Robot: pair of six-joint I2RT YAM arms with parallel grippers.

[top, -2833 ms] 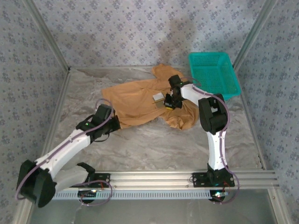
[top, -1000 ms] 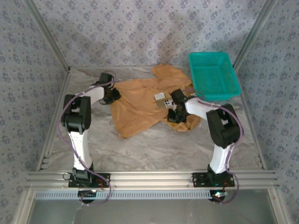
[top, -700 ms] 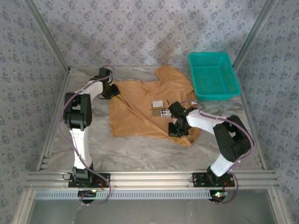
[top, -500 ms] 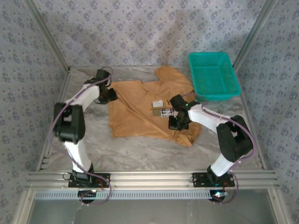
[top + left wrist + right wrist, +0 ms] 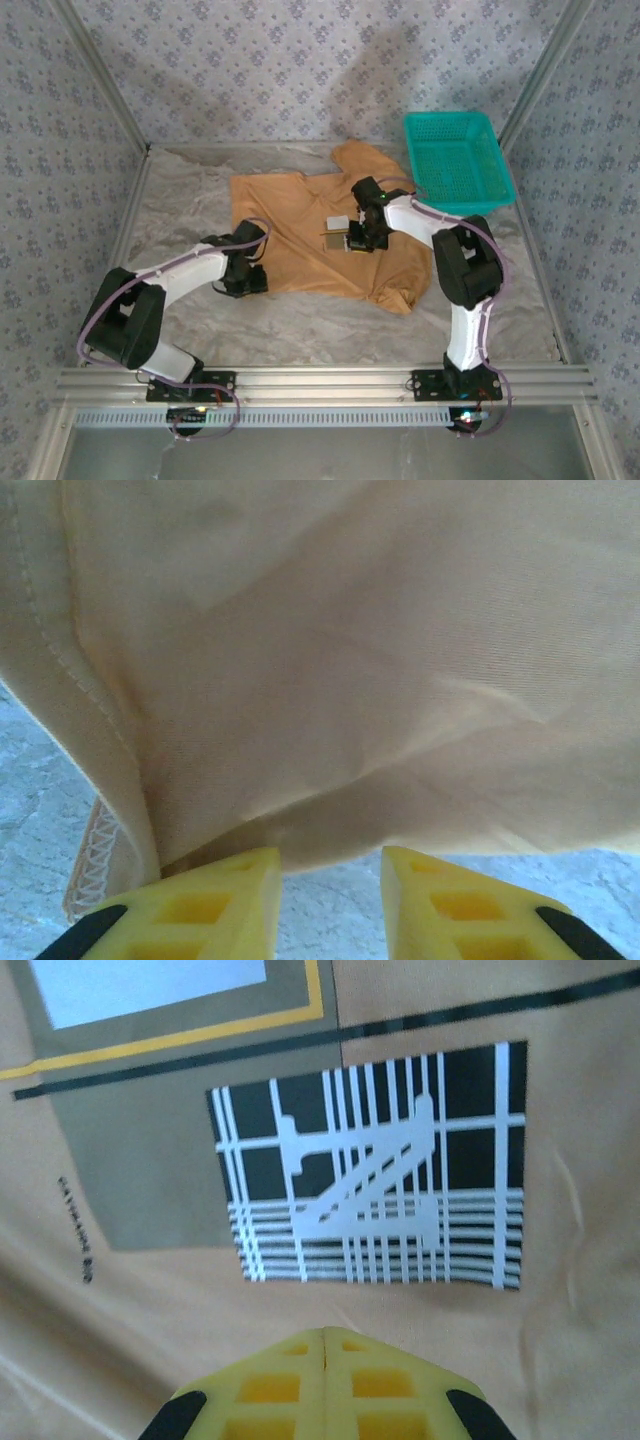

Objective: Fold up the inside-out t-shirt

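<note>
Crinkled grey counter point(image 5: 330, 320); we see the soft tan t-shirt point(image 5: 380, 660) hem just ahead of our released left end effector point(image 5: 330, 865), right end effector point(image 5: 325, 1338) clenched.

Left arm point(image 5: 185, 272) and right arm point(image 5: 462, 330) are alike: white links joined by bulky black housings, with a thin purple cable looping along each. Black bases point(image 5: 445, 382) sit on a silver rail point(image 5: 320, 380). The fingers point(image 5: 215, 910) are yellow plastic with square recessed pockets, black at their roots.
</note>
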